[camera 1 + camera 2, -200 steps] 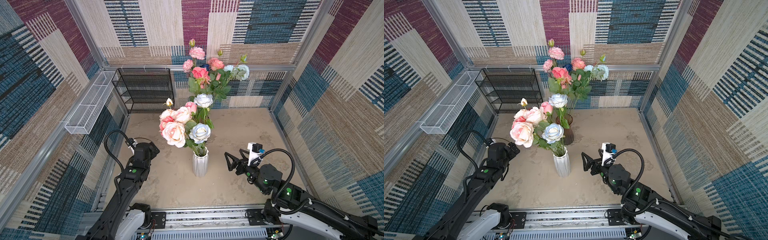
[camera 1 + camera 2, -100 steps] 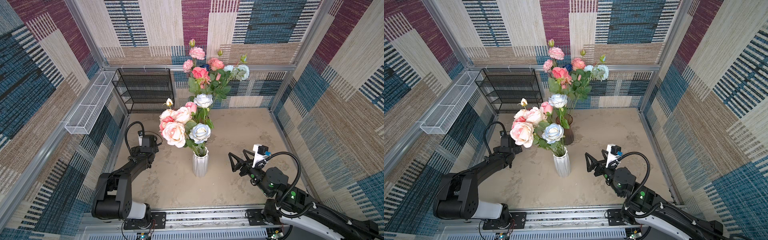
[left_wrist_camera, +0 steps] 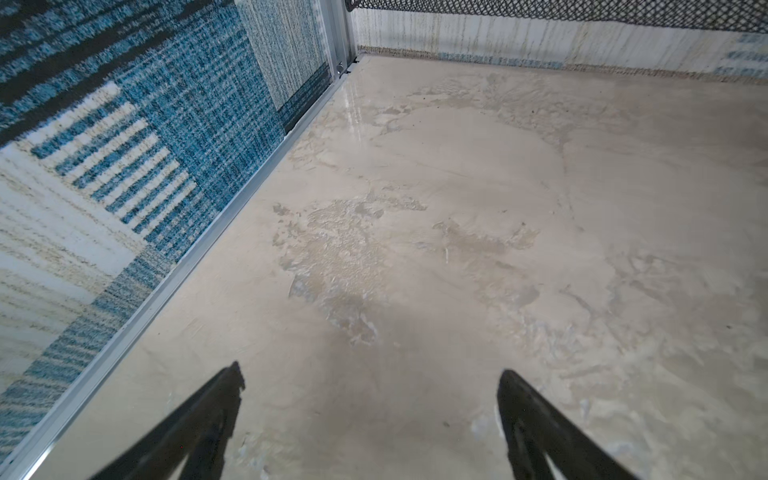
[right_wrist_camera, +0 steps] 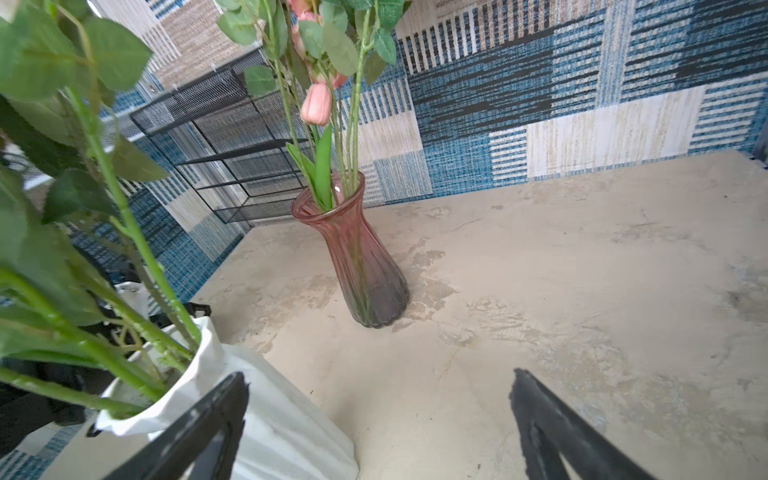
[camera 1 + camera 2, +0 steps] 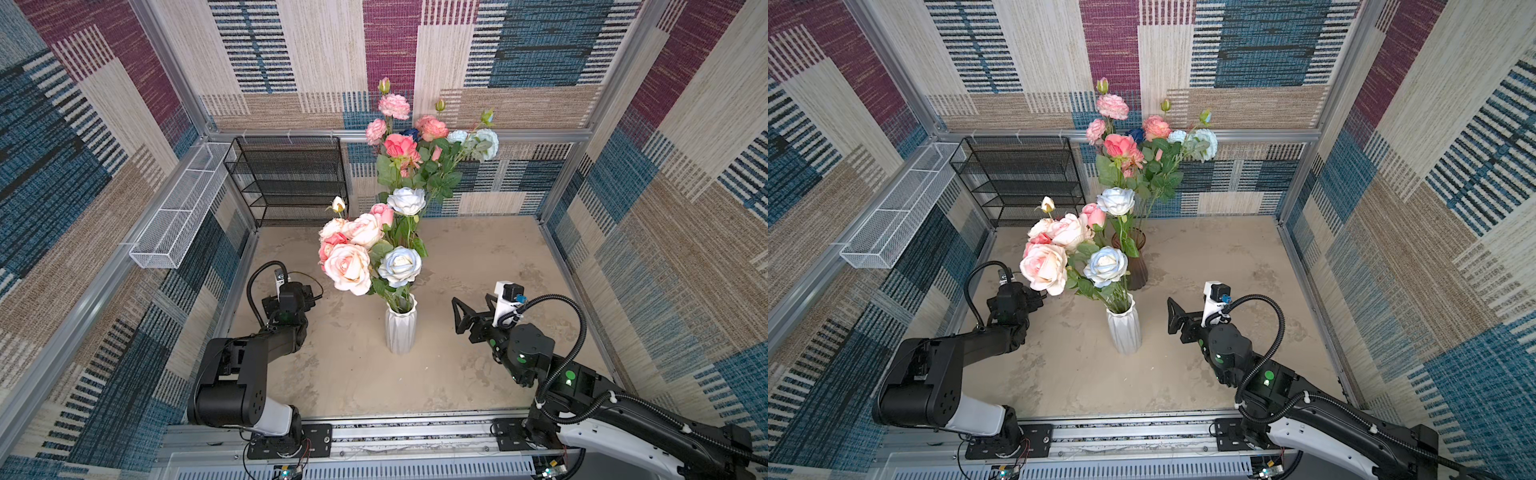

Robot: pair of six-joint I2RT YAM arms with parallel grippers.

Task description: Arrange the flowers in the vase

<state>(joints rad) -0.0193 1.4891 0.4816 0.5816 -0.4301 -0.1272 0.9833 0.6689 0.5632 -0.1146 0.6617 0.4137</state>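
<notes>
Black and spread wide, the left gripper (image 3: 370, 372) holds nothing: the left wrist view shows only bare counter (image 3: 457, 187) between its fingers. This is the one real change. A second ago its arm stood raised, and now it has folded down toward its base, so the gripper sits low over the counter, left of the white vase (image 5: 401, 328) and well apart from it.

The white vase stands upright where it was. Its flowers (image 5: 347, 268), peach, pink and pale blue roses, keep their stems in its mouth and have not moved. Behind the white vase, a glass vase (image 5: 1133, 266) carries a taller bunch (image 5: 399, 145), also unchanged. Both top views show no loose stem on the counter.

Right of the white vase, the right gripper (image 5: 459, 318) is likewise open and empty. It has hardly shifted and points at the vase from near it, with a gap between them.

With every stem seated and the left arm folding away empty, the arranging looks finished or nearly so. The arms seem to be heading to rest, not toward another pick.
</notes>
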